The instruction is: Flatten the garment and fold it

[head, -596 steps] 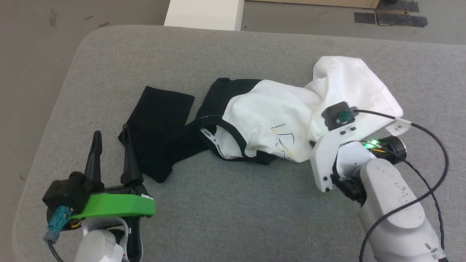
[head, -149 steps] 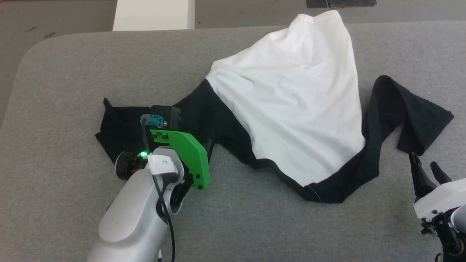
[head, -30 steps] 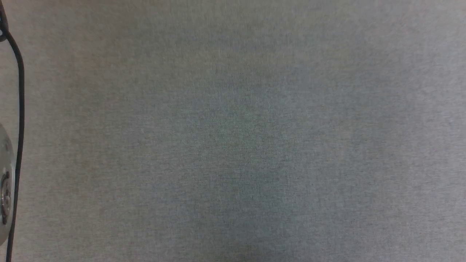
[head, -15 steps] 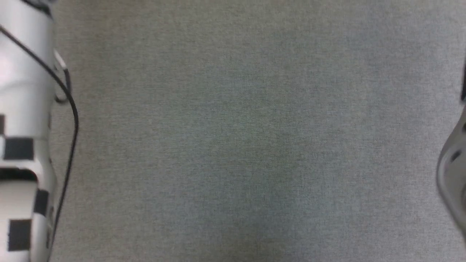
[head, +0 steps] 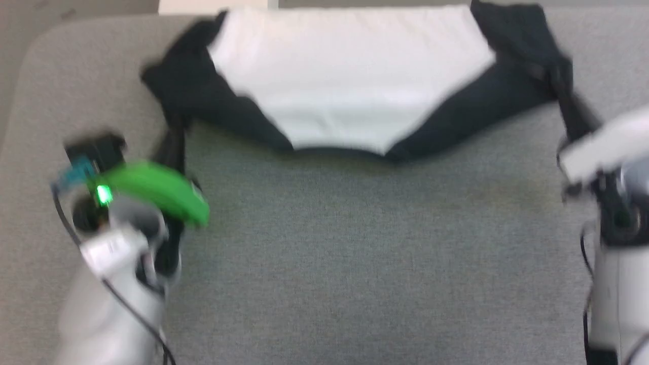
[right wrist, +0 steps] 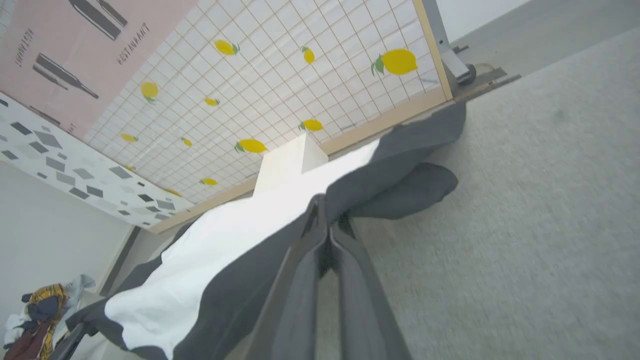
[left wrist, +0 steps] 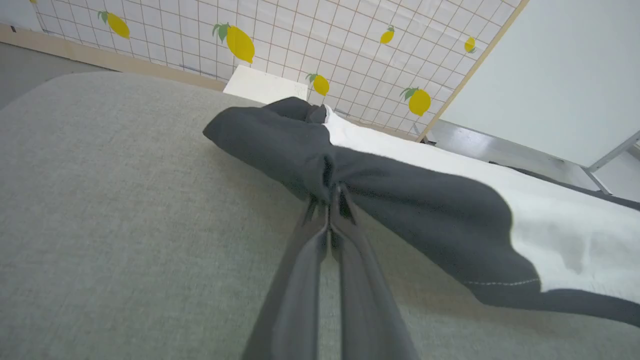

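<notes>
Grey bench (head: 355,263). The garment (head: 350,76), white with black sleeves, lies stretched across it at twelve o'clock. The left pincer (left wrist: 333,199) at nine and the right pincer (right wrist: 329,220) at three each clamp black sleeve fabric. Likely risk: under tension a thin pinch slips and the cloth bunches.

Grey fabric bench (head: 355,263), rounded corner at far left. White block (left wrist: 265,86) just past its far edge. Behind block, wall (left wrist: 300,35) of white grid tiles with yellow lemons, wood skirting (left wrist: 100,57) along its foot. Plain white board (left wrist: 560,75) beside tiles. Pink poster (right wrist: 65,50) with bottle outlines, speckled panel (right wrist: 60,175) under it. Heap (right wrist: 37,310) of coloured cloth, small, in lower-left corner of right wrist view
</notes>
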